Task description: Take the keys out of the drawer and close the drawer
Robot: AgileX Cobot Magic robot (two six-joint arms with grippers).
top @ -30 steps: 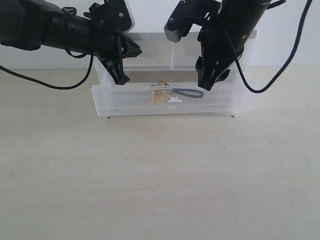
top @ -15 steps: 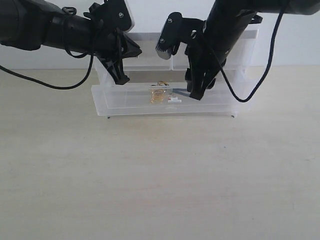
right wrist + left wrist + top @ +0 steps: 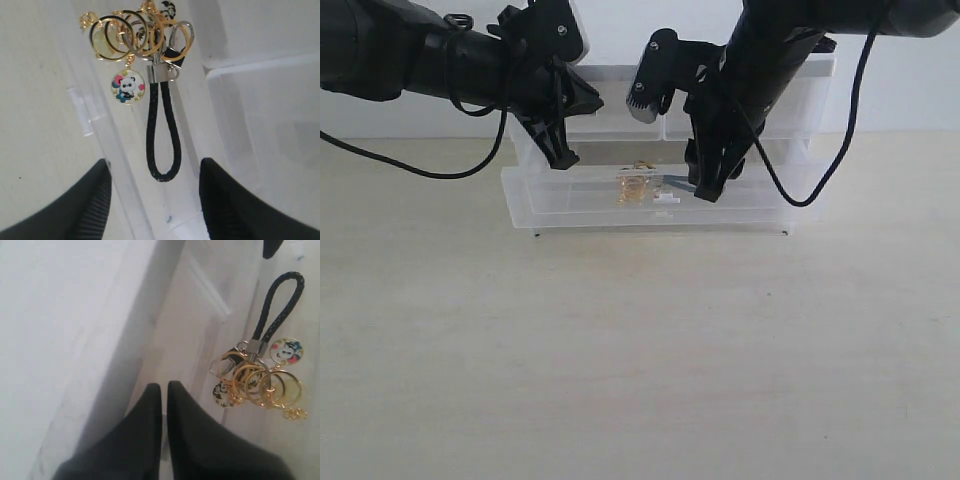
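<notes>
**Right arm arriving over the strap.** Within the last second the right pincer [image 3: 707, 187] has swung in from the right end of the drawer [image 3: 570, 205] and dropped lower. Its tips now hang inside the open drawer, just beside the keys [image 3: 638, 186]. The keys have not moved, and the left pincer [image 3: 561, 157] has kept its place over the drawer's left part. Its fingers [image 3: 150, 405] are pressed together on nothing.

This move reads as the end of the approach. The grasp itself is not yet made, and the drawer, still pulled out, remains to be closed.

**Relation of keys to pincer.** The keys lie on the drawer floor near its middle, behind the tab [image 3: 667, 200]. In the right wrist view the pincer stands wide open and empty, with one finger on either side of the black strap [image 3: 160, 130]. The strap's closed end points into the gap and touches neither finger. The gold rings [image 3: 130, 35] and round charm [image 3: 128, 86] lie beyond the strap, further from the pincer. Closing here would probably catch the strap alone.
</notes>
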